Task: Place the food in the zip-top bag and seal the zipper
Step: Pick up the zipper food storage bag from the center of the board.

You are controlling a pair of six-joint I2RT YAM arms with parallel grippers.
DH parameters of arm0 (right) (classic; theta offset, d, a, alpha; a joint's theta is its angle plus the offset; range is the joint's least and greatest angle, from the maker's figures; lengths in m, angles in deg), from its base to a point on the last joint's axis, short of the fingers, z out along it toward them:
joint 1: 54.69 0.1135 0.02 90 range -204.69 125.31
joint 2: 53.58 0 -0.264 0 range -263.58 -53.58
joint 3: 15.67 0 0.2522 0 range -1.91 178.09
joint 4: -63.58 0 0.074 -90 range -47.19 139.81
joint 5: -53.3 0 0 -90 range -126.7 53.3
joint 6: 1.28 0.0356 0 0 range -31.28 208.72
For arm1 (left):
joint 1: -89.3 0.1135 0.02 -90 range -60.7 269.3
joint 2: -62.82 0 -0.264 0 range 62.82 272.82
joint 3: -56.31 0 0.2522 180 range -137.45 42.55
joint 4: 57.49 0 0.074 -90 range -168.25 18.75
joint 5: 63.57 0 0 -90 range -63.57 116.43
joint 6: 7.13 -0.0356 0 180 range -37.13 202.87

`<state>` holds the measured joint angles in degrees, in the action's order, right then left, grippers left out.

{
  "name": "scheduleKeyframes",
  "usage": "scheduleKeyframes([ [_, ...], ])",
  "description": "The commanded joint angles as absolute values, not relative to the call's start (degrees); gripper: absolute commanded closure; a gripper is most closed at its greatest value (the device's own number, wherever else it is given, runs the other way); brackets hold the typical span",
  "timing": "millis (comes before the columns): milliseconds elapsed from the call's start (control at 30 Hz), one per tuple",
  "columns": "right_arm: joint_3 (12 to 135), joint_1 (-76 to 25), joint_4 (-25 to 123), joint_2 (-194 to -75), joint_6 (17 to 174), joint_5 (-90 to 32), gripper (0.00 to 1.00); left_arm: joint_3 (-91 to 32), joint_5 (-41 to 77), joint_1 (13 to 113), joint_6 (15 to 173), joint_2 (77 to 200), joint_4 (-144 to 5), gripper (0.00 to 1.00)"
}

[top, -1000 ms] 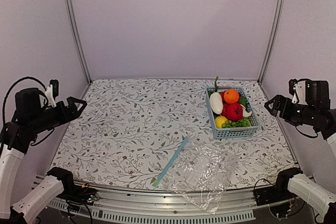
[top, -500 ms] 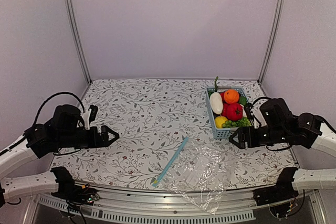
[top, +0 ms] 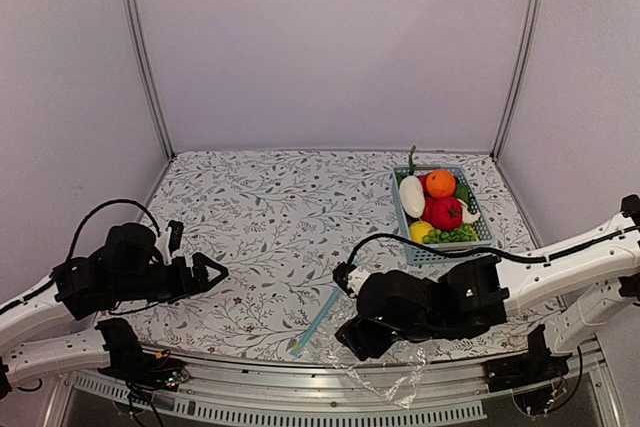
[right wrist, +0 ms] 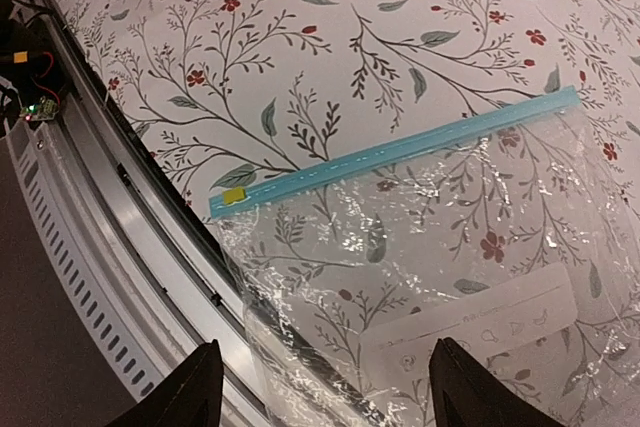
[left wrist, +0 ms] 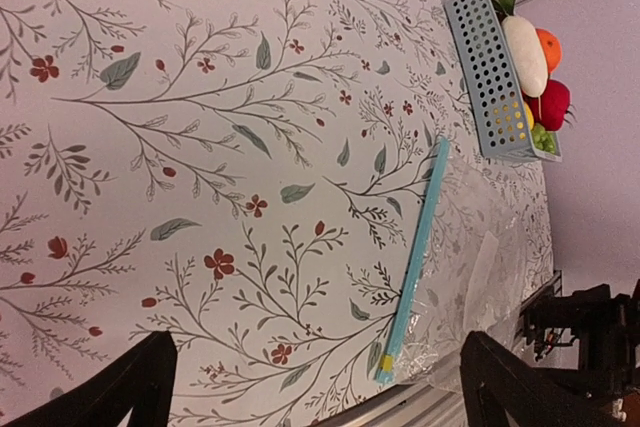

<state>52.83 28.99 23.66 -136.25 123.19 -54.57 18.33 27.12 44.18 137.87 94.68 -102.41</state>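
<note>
The food lies in a light blue mesh basket [top: 445, 252] at the back right: white radish [top: 411, 196], orange [top: 440, 183], tomato [top: 446, 213], lemon [top: 419, 232], green bunch [top: 458, 234]. The clear zip-top bag [right wrist: 450, 267] lies flat and empty at the table's front edge, with its lower corner hanging over the edge. Its zipper [right wrist: 400, 152] runs diagonally, with a yellow slider [right wrist: 235, 195] at the near end. My right gripper [right wrist: 330, 397] is open above the bag. My left gripper [left wrist: 320, 397] is open, low over the table, left of the zipper [left wrist: 420, 247].
A metal rail [right wrist: 130, 247] runs along the table's front edge under the bag's corner. The basket [left wrist: 490, 87] stands just beyond the bag. Grey walls and metal posts [top: 140, 47] enclose the table.
My right arm has swung from beside the basket to low over the bag at the front, hiding most of it from above. My left arm has moved down and sideways.
</note>
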Motion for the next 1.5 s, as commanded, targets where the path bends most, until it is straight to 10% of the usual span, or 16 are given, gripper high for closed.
scheduleKeyframes([
  [0, 58.2, 32.6, 26.3, -146.6, 121.9, -55.8, 0.31, 19.4, 26.9, 43.2, 139.5, 94.7, -102.6, 0.00],
  [767, 67.5, 36.5, 23.6, -167.2, 121.6, -58.4, 0.58, 19.2, 24.5, 43.2, 140.3, 98.2, -100.2, 0.00],
  [1067, 64.6, 36.5, 25.6, -165.4, 125.4, -61.8, 0.94, 19.4, 22.0, 43.0, 141.1, 99.2, -98.1, 0.00],
  [1467, 60.3, 36.5, 33.7, -153.3, 132.5, -71.3, 1.00, 19.5, 22.4, 38.6, 145.4, 95.4, -95.1, 0.00],
])
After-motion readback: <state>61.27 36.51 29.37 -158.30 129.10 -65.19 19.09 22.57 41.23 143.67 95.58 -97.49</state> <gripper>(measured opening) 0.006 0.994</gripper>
